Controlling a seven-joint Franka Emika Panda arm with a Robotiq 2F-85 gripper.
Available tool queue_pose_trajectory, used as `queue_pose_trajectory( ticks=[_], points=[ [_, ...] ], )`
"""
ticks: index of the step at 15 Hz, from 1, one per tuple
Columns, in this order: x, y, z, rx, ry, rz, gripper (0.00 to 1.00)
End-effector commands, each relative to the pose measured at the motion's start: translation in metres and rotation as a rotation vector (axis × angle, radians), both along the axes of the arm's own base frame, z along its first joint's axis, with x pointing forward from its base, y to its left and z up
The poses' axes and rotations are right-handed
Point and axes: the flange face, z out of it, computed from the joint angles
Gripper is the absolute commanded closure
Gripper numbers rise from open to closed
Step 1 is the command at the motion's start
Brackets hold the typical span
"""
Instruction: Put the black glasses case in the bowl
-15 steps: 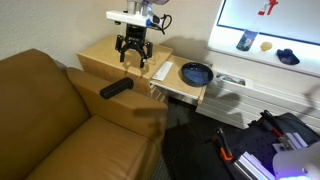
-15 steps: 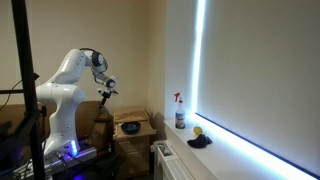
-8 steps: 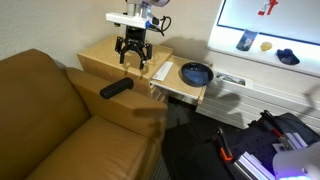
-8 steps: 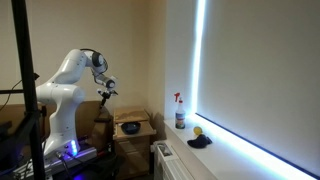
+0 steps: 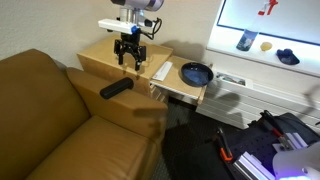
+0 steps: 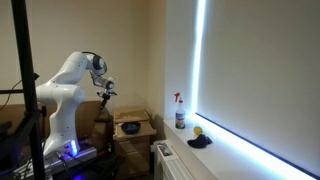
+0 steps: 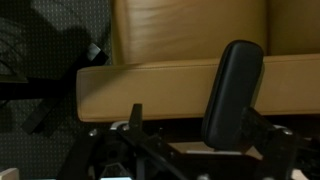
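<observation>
Smooth white rounded arm [image 6: 60,88], black open-framed pincer [image 5: 128,61]

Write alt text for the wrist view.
A black glasses case rests on the tan sofa armrest, not yet grasped, with the open gripper at the picture's bottom edge. Beyond it are a sofa cushion and dark floor.

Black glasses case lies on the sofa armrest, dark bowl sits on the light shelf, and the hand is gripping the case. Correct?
Not quite. The hand is open and empty over the wooden cabinet, apart from the black glasses case, as seen in an exterior view. The case does lie on the sofa armrest, and the bowl on the shelf.
</observation>
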Motion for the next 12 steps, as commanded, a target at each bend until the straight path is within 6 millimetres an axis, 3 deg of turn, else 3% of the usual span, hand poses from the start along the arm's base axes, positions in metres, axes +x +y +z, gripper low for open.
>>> queue_pose_trajectory(
  ticks=[1, 4, 12],
  points=[
    [0.001, 0.005, 0.000, 0.003, 0.001, 0.000, 0.00],
    [0.004, 0.007, -0.005, -0.001, -0.004, -0.013, 0.00],
    [0.020, 0.051, -0.039, -0.121, -0.149, 0.069, 0.00]
  ],
)
